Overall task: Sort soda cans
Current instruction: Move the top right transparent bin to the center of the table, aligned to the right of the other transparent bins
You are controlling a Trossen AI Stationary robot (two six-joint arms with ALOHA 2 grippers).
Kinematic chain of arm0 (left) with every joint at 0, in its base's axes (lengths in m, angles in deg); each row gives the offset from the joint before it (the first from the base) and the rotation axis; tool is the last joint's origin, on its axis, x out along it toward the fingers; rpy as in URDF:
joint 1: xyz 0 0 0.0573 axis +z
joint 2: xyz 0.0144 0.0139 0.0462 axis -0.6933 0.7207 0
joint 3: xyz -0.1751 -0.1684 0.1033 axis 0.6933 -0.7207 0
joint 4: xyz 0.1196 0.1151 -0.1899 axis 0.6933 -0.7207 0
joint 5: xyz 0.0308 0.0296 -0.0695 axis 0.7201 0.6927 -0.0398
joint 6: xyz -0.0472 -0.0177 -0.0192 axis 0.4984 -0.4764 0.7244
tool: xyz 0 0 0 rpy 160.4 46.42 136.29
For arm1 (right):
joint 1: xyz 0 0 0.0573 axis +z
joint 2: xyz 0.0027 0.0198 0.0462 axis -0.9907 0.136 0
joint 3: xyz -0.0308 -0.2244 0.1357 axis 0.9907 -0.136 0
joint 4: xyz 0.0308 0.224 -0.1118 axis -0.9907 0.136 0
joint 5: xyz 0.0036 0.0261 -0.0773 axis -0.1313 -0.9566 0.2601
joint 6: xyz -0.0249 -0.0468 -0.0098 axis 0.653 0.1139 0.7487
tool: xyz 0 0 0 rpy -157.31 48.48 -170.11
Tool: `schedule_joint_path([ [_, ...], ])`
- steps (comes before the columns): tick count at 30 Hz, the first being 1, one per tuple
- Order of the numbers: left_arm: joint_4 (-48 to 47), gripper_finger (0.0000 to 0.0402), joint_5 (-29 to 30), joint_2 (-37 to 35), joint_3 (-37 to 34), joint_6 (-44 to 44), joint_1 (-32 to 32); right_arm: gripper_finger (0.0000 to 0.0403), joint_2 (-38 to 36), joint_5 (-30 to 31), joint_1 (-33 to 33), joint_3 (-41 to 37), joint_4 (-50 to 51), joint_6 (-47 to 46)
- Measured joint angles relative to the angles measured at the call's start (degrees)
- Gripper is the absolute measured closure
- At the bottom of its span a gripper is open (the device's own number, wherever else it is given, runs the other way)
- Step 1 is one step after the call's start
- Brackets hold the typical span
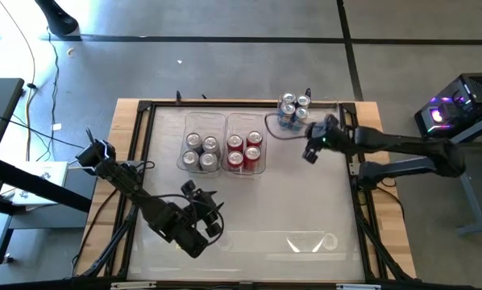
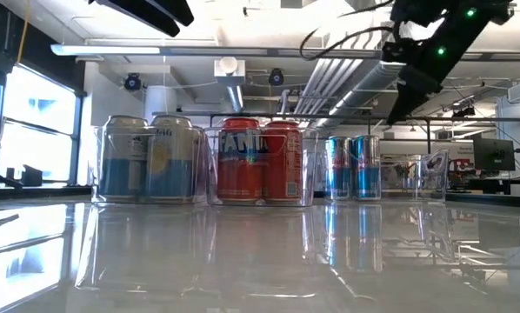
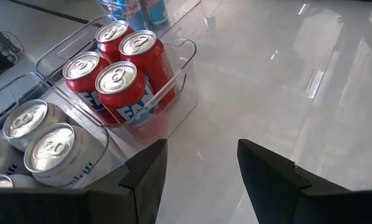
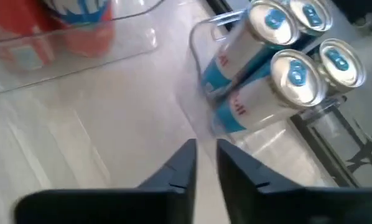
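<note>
Twelve soda cans [image 1: 225, 151] binned; table [image 1: 305, 201] foreground bare.

Overhead looking down, low table-level, wrists close; all share red cans [image 1: 243, 151]

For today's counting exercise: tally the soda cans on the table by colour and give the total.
Silver cans: 4
Red cans: 4
Blue cans: 4
Total: 12
</note>
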State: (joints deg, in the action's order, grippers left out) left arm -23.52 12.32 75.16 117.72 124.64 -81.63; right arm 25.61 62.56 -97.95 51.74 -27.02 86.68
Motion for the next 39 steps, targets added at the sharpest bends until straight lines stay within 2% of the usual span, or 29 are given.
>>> schedule_joint_path([
  [4, 0.55, 0.0211, -0.07, 0.0, 0.0, -1.68, 0.87, 0.0263, 1.78, -6.22, -7.39, 0.67, 0.32, 5.51],
  [7, 0.71, 0.0211, -0.55, 0.02, 0.0, -2.2, 1.39, 0.0211, 4.64, -7.87, -11.9, 0.69, 0.34, 8.27],
  [9, 0.67, 0.0211, -1.08, 0.02, 0.0, -2.25, 1.5, 0.0193, 6.75, -8.04, -13.49, 0.69, 0.33, 10.51],
  [13, 0.71, 0.0211, -1.31, 0.02, 0.0, -2.69, 1.73, 0.0187, 10.97, -9.59, -15.06, 0.69, -1.28, 15.35],
  [17, 0.69, 0.0211, -1.3, 0.02, 0.0, -2.71, 1.73, 0.02, 15.22, -10.25, -15.85, 0.69, -3.46, 17.34],
  [21, 0.69, 0.0211, -1.29, 0.02, 0.0, -2.71, 1.73, 0.0234, 18.9, -10.36, -16.24, 0.69, -5.21, 19.29],
  [30, 0.69, 0.0211, -1.3, 0.02, 0.0, -2.71, 1.73, 0.0385, 20.84, -10.24, -16.13, 0.82, -5.73, 19.95],
  [39, 0.67, 0.0211, -1.37, 0.02, 0.0, -2.71, 1.73, 0.04, 19.12, -15.85, -14.73, 0.85, -0.99, 19.25],
])
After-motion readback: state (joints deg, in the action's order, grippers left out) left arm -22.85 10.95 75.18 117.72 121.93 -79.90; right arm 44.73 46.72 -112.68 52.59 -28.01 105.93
